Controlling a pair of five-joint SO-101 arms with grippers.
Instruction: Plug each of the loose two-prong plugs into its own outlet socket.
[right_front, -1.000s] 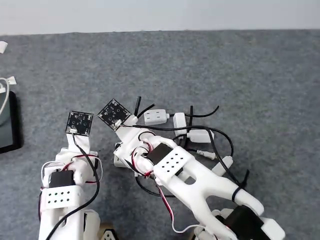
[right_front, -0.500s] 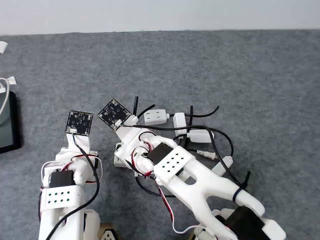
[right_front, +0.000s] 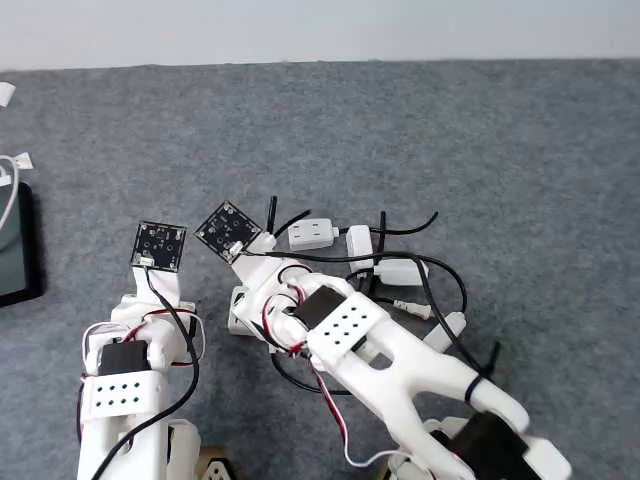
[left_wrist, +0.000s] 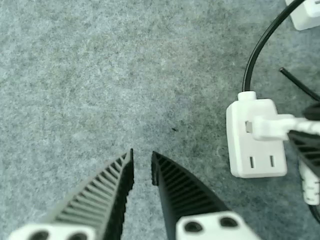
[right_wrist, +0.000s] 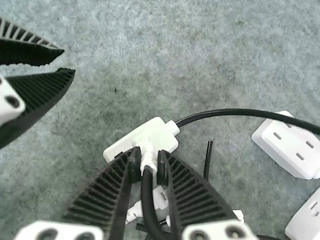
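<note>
Right gripper (right_wrist: 146, 167): jaws clenched on a white two-prong plug (right_wrist: 148, 161), the ribbed black fingers (right_wrist: 107, 192) pressing it from both sides, with its black cable (right_wrist: 150, 210) running back between them. The plug's front end meets the slotted top face of a white outlet socket (right_wrist: 141, 140) that lies flat on the grey carpet (right_wrist: 210, 60); how deep the prongs sit cannot be told. Left gripper (left_wrist: 142, 161): jaws drawn almost together with only a narrow slit between the tips, grasping nothing and poised over bare carpet, near that same socket (left_wrist: 254, 137) but apart from it. In the high view the left arm (right_front: 125, 390) occupies the lower left of the frame, and the right arm (right_front: 400, 365) runs from the lower right to just left of centre. Further white sockets (right_front: 310, 233) and looping black cables (right_front: 445, 275) lie just right of centre.
</note>
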